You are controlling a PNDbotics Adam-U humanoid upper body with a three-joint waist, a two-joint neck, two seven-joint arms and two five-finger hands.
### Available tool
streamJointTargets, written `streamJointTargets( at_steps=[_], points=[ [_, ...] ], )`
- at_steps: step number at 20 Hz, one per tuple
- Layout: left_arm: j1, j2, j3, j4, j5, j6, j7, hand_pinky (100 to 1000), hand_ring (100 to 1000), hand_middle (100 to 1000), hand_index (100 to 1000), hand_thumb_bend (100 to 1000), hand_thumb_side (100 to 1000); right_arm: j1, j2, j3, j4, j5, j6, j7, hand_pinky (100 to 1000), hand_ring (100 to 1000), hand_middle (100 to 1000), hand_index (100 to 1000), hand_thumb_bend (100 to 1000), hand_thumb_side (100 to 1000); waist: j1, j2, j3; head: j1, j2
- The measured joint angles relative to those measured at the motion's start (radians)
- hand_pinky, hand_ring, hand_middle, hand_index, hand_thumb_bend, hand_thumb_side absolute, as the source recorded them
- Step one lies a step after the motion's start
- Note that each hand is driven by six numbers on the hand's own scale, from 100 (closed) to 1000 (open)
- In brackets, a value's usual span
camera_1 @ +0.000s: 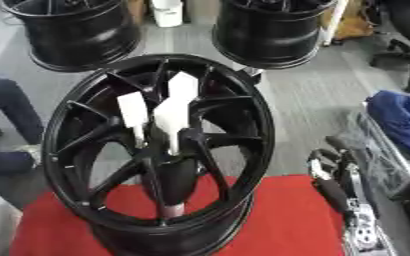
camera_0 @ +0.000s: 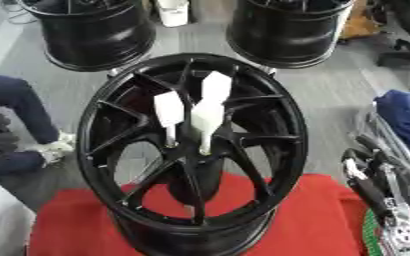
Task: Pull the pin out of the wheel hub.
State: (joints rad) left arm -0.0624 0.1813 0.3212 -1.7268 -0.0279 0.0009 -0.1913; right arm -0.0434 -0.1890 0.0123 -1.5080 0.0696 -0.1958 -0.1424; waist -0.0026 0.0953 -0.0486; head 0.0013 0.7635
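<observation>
Right hand (camera_1: 335,172) first: we see it low at the right edge of both views, fingers up and relaxed, spread open and holding nothing, well apart from the wheel hub (camera_0: 191,145). Of our left hand we catch only a part, at the left edge of the left eye view. Now to the work in front of us: the black, many-spoked hub lies flat over a red cloth (camera_0: 313,220), its face turned up and filling the middle of the picture. At its centre we've got three white pins sticking out: a left pin (camera_0: 168,112), a taller right pin (camera_0: 215,87) rising behind, and a front pin (camera_0: 205,120) between them whose shaft runs down into the hub's centre. Whether the front pin touches the other two, we cannot tell. In the right eye view a small white piece (camera_1: 173,209) shows low between the spokes, near the bottom of the rim. Beyond our hub, two more black wheels (camera_0: 90,30) stand on the grey floor at the far side, and a blue cloth (camera_1: 401,122) lies off to the right, above our resting hand.
</observation>
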Motion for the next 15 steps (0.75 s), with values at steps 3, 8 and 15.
streamJointTargets(
  at_steps=[3,8,15],
  points=[
    [0.0,-0.006,-0.004,0.0,0.0,0.005,-0.002,635,594,691,768,377,769,0.0,0.0,0.0,0.0,-0.001,0.0,0.0,757,870,1000,910,100,435,0.0,0.0,-0.004,-0.001,0.0],
    [0.0,-0.007,-0.007,-0.003,0.001,0.009,-0.006,634,591,685,768,374,770,0.0,0.0,0.0,0.0,-0.003,0.0,0.0,757,870,1000,910,100,439,0.001,0.001,-0.006,-0.003,0.0],
    [0.0,-0.013,-0.011,-0.006,0.007,0.012,-0.014,633,587,679,768,374,775,0.0,0.001,0.0,0.0,-0.003,-0.002,0.002,758,870,1000,908,100,439,0.002,0.001,-0.007,-0.008,0.0]
  ],
)
